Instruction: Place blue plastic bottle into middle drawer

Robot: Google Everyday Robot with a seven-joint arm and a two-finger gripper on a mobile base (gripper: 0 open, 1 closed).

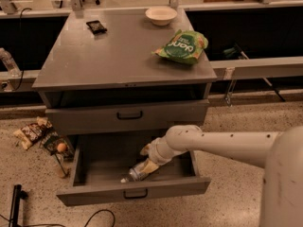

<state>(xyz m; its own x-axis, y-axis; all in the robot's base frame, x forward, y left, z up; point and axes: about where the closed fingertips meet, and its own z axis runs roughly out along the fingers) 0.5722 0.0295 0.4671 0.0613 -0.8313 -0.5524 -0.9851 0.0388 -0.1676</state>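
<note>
Nearest, at the foot of the grey cabinet (pixel 123 60), the middle drawer (pixel 135 191) stands pulled out, its front panel with the small black handle facing the camera. Inside it, toward the right of centre, the blue plastic bottle (pixel 136 173) lies tilted, its white cap low and close to the front wall and its other end raised. The gripper (pixel 149 163) is down inside the drawer at that raised end, covering part of the bottle; whether it grips the bottle or has let go cannot be told. The white arm (pixel 222 143) reaches in from the robot's body (pixel 284 183) at the cabinet's right and crosses over the drawer's right wall, hiding that corner. On the floor at the cabinet's front left lie a black cable (pixel 99 215), and further back snack packets (pixel 31 131) and a small orange ball (pixel 61 147). Just above the open drawer is a shallower shut drawer (pixel 85 119). On the cabinet top rest a green chip bag (pixel 182 46) near the right edge, a white bowl (pixel 161 15) at the back, and a small dark packet (pixel 96 26) at the back left. Left of the cabinet, a small clear bottle (pixel 8 63) stands on a ledge.
</note>
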